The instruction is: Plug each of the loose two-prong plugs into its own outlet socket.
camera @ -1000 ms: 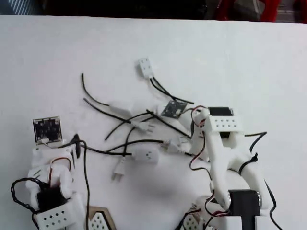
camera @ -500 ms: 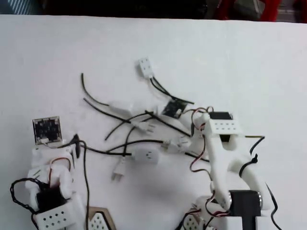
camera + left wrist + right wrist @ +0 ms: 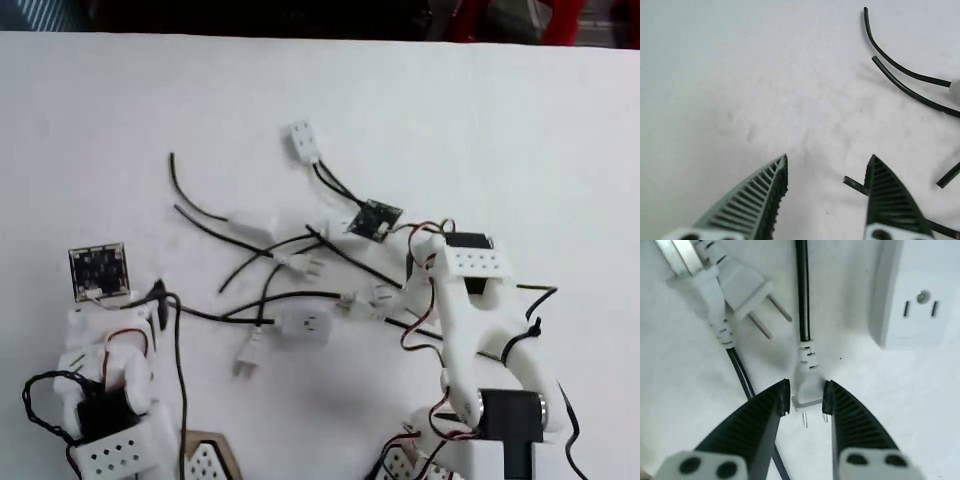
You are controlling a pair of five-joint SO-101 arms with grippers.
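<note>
My right gripper (image 3: 806, 385) is shut on a white two-prong plug (image 3: 808, 371). Its prongs point back toward the wrist and its black cable runs away from me. In the high view this plug (image 3: 372, 298) lies right of the white outlet socket (image 3: 305, 323), which is not the socket beside the plug in the right wrist view. A second loose plug (image 3: 746, 288) lies on the other side. Another outlet (image 3: 303, 141) sits farther back. My left gripper (image 3: 829, 157) is open over bare table at the front left, holding nothing.
Black cables (image 3: 250, 300) cross the middle of the table. One more loose plug (image 3: 247, 358) lies near the front, and another plug (image 3: 306, 265) lies among the cables. Two cable ends (image 3: 900, 70) lie ahead of the left gripper. The far edge of the table (image 3: 480, 110) is bare.
The right arm has shifted slightly to the right, and the plug in its fingers moved a little that way with it. The left arm has stayed still.
</note>
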